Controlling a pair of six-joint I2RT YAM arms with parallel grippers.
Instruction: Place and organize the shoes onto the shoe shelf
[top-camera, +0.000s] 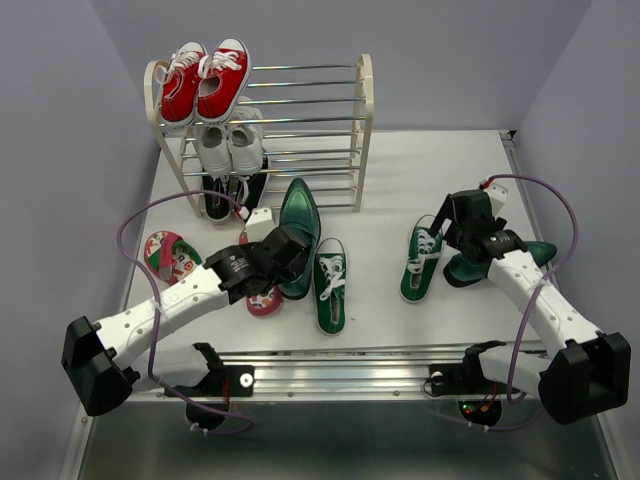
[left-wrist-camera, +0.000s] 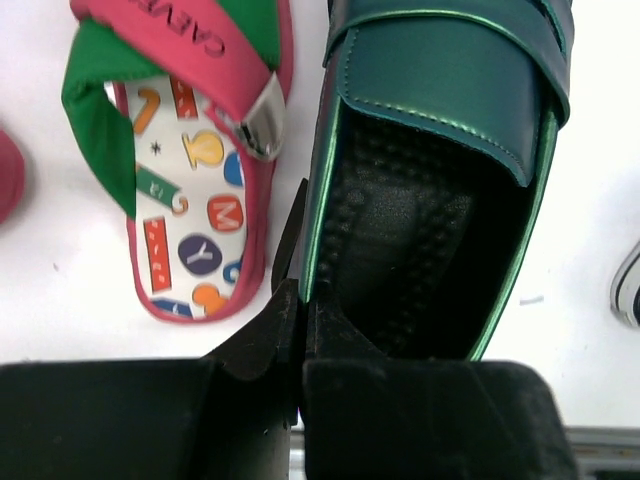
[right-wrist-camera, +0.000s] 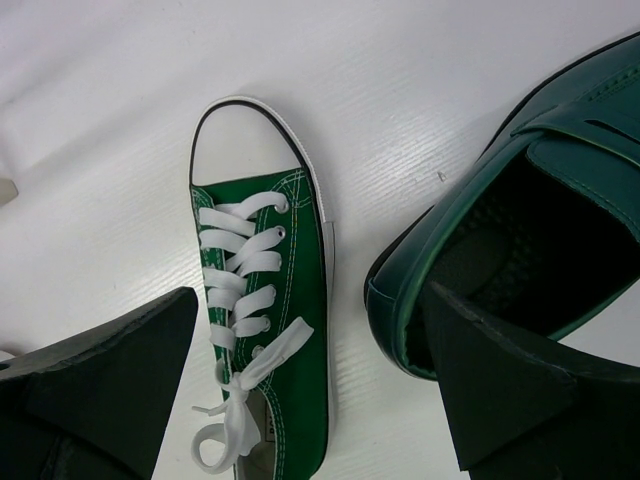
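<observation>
The shoe shelf (top-camera: 362, 120) stands at the back left. My left gripper (top-camera: 290, 250) is shut on the side wall of a dark green loafer (top-camera: 299, 215); the wrist view shows the gripper (left-wrist-camera: 297, 290) pinching the rim of that loafer (left-wrist-camera: 450, 150), with a flip-flop (left-wrist-camera: 190, 180) beside it. Another flip-flop (top-camera: 168, 255) lies further left. One green sneaker (top-camera: 331, 285) rests mid-table. My right gripper (top-camera: 470, 240) is open, with the second green sneaker (right-wrist-camera: 265, 330) seen between its fingers. One finger (right-wrist-camera: 500, 380) sits over the heel opening of the second loafer (right-wrist-camera: 470, 215).
Red sneakers (top-camera: 205, 80) sit on the shelf's top tier and white sneakers (top-camera: 230, 148) on the middle tier. Dark shoes (top-camera: 218, 200) show on the lowest tier, mostly hidden. The right half of every tier is bare rods. Grey walls close in both sides.
</observation>
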